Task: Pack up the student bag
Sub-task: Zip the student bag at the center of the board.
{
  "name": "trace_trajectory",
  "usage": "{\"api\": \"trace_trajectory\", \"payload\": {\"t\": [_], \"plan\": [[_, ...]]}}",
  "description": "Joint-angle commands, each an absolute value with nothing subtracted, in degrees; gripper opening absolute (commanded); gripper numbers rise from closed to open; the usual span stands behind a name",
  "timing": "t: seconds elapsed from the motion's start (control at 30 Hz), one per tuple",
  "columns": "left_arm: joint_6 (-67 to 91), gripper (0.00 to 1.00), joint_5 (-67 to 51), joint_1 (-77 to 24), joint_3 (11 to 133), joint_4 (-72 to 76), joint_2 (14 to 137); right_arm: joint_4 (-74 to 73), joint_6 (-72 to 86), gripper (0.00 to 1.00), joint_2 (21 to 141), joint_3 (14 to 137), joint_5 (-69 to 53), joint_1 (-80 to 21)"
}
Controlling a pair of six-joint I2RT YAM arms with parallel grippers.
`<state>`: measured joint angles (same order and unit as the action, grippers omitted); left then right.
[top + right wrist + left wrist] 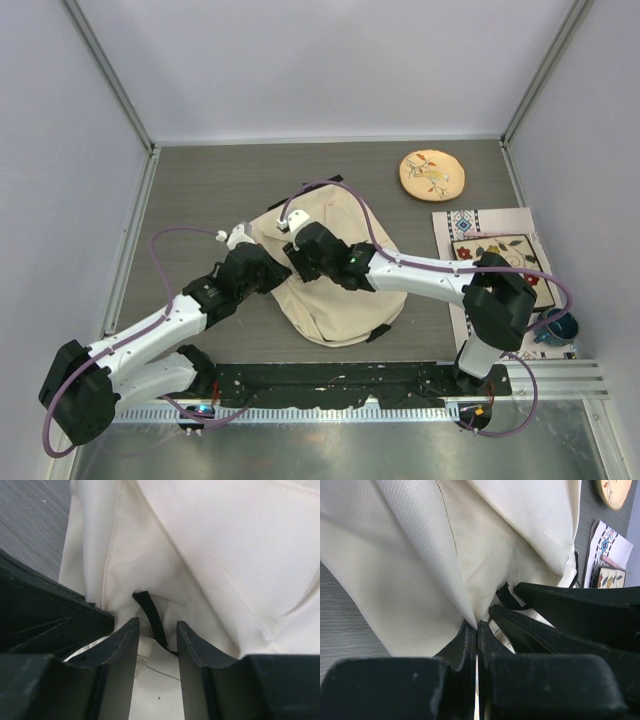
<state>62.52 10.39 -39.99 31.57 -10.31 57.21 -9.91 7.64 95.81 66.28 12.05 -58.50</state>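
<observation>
The student bag (335,305), a cream fabric backpack, lies slumped in the middle of the table. My left gripper (270,268) is on its left part. In the left wrist view this gripper (478,625) is shut on a pinched fold of the bag's cream cloth (420,555). My right gripper (300,256) comes in from the right and sits close beside the left one on the same part of the bag. Its jaws (157,625) stand open, apart by a finger's width. A thin black strap (150,610) of the bag runs down between its fingertips, ungripped.
A round tan embroidered disc (432,175) lies at the back right. A patterned floral mat (505,258) rests on a white printed sheet at the right, with a blue cup (556,327) near its front corner. A black rail (330,378) runs along the near edge.
</observation>
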Motion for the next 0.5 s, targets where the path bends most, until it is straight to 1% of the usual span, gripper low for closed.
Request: {"api": "trace_trajectory", "payload": {"t": [0.0,0.03,0.07,0.23,0.27,0.33,0.4,0.47], "plan": [[61.26,0.00,9.67,-39.99,34.45,-8.44,54.84,-7.12,7.12,0.38,97.21,68.29,16.08,-58.62],[61.26,0.00,9.58,-39.90,34.45,-8.26,54.84,-6.95,7.47,0.35,97.38,68.20,16.17,-58.62],[61.35,0.00,9.58,-39.90,34.37,-8.26,55.02,-6.42,7.47,0.28,97.38,68.12,16.43,-58.62],[61.52,0.00,9.05,-39.99,34.19,-7.74,55.11,-4.66,8.79,0.22,97.21,67.41,19.16,-58.71],[61.61,0.00,8.97,-39.99,34.10,-7.65,55.19,-4.48,9.31,0.16,97.29,67.24,19.77,-58.62],[61.70,0.00,8.79,-39.99,33.93,-7.56,55.20,-3.34,9.67,0.14,96.68,66.71,20.04,-58.62],[61.79,0.00,8.88,-39.99,33.75,-7.47,55.20,-2.20,10.37,0.01,96.33,66.19,20.04,-58.71],[61.87,0.00,8.79,-39.99,33.58,-7.30,55.20,-1.76,10.81,0.01,96.24,66.01,19.95,-58.62]]}}
